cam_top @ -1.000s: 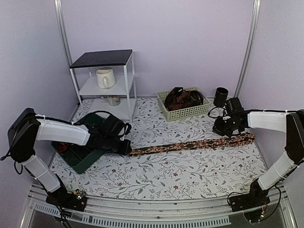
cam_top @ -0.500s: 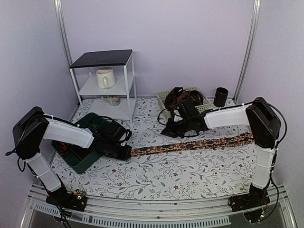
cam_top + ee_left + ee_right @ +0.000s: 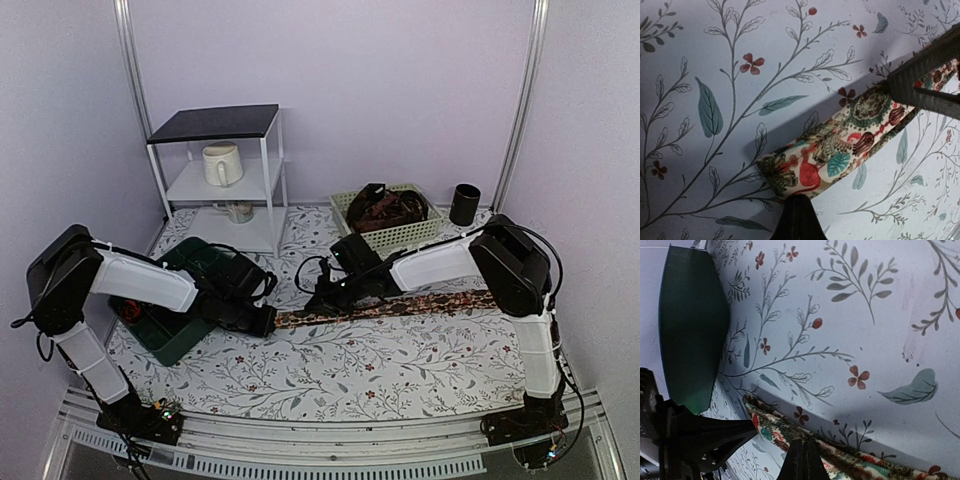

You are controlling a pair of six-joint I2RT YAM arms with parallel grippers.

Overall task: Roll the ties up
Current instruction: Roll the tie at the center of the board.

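One tie [image 3: 400, 305], brown with a red, teal and cream pattern, lies stretched left to right across the floral cloth. My left gripper [image 3: 268, 320] is shut on its narrow left end; the left wrist view shows that end [image 3: 805, 175] right at my closed tips [image 3: 797, 200]. My right gripper [image 3: 322, 300] is shut on nothing a short way to the right; in the right wrist view the closed tips [image 3: 805, 442] are right at the fabric [image 3: 775, 432]. The tie is lying flat on the cloth there. More ties [image 3: 385, 208] lie heaped in a basket.
A dark green bin [image 3: 160, 330] sits behind my left gripper and shows in the right wrist view [image 3: 690, 325]. The pale green basket [image 3: 380, 240] stands at the back, a black cup [image 3: 464, 203] to its right. A white shelf [image 3: 222, 125] with a mug [image 3: 221, 163] stands back left.
My right gripper has swept from the tie's wide right end leftward along the tie to close beside my left gripper. The left gripper has stayed on the narrow end.
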